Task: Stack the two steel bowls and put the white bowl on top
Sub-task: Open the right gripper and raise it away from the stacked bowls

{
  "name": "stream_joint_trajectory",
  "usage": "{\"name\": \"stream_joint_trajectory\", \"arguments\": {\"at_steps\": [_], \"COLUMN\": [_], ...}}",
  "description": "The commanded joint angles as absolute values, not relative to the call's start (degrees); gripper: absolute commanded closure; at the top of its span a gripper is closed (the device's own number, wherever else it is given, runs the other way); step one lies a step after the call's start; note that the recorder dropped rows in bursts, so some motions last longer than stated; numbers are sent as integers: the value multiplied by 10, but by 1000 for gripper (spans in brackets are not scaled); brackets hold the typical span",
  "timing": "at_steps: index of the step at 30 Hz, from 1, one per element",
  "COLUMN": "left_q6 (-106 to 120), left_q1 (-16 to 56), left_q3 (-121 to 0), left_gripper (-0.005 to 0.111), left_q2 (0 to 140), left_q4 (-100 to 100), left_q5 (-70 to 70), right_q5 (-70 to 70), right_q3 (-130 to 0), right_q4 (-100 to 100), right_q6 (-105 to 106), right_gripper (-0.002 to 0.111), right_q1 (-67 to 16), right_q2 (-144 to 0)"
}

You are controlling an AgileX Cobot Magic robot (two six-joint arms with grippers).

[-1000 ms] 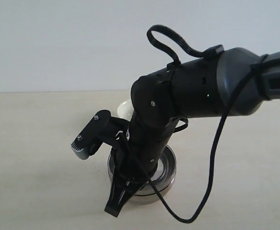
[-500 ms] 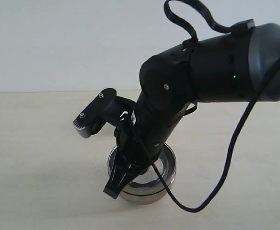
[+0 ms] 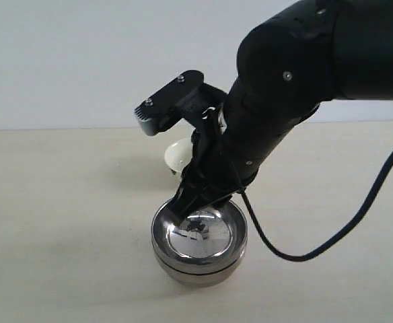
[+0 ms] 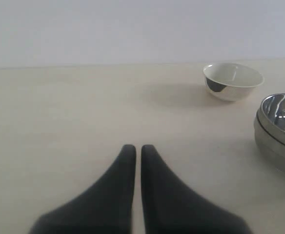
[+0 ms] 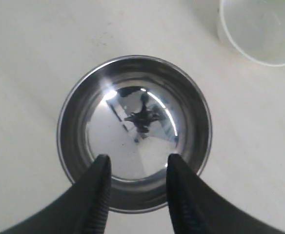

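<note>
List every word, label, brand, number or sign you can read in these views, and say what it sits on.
None: no view shows readable text.
Two steel bowls: plain mirror metal. The dark shapes inside are reflections, not print.
White bowl: plain glaze, no mark visible.
Right gripper and left gripper: plain black, no label showing.

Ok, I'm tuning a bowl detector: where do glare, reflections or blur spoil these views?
Right wrist view: the steel bowls mirror the arm, with bright glare streaks; jaws soft. Left wrist view: jaws blurred, white bowl sharp. Exterior view: even light, dark reflections in the bowls.
</note>
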State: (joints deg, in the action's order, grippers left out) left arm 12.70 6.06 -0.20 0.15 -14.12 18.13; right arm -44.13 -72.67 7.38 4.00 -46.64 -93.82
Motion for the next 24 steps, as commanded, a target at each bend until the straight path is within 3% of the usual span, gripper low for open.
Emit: {"name": "stream_joint_trajectory", "arguments": {"at_steps": [1, 24], "left_q6": [123, 123], "left_q1": [59, 59], "left_q3": [0, 0], "left_gripper": [103, 103], "left_q2": [0, 0], "left_q4": [-141, -141], "left_q5": [181, 181], "right_q5": [-449, -313], "right_q3": [-726, -727], "right_q4": [79, 78], "right_q6": [14, -160], "right_gripper": [75, 74], "right_q1": [-431, -333], "right_q2": [-928, -927]}}
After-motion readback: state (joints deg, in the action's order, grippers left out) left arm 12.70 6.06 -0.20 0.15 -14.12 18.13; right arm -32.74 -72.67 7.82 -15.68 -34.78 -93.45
